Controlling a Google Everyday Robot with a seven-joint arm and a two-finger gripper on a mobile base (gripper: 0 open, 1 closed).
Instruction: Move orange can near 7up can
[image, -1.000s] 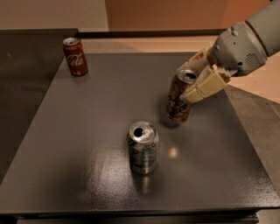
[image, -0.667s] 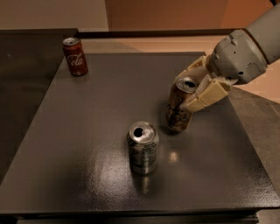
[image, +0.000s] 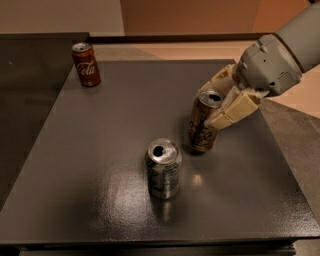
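Here the gripper (image: 212, 107) clasps the upper part of the orange can (image: 202, 133), right of centre on the dark table (image: 100, 130), just beside the 7up can (image: 163, 170) at its far right, while a small red Coca-Cola can (image: 86, 64) stands well apart at the far left corner.

Right of centre: orange can (image: 202, 131), brownish-orange body with dark label markings and a silver top, clasped near that top by the gripper (image: 209, 107), whose fingers (image: 235, 110) are cream against a pale grey wrist housing (image: 267, 70). Lower centre: 7up can (image: 163, 170), silvery grey-green body with dark and white markings, shiny silver top. Upper left: Coca-Cola can (image: 86, 65), red with white script and a silver top, on the charcoal-grey table (image: 100, 150) with its dull sheen.
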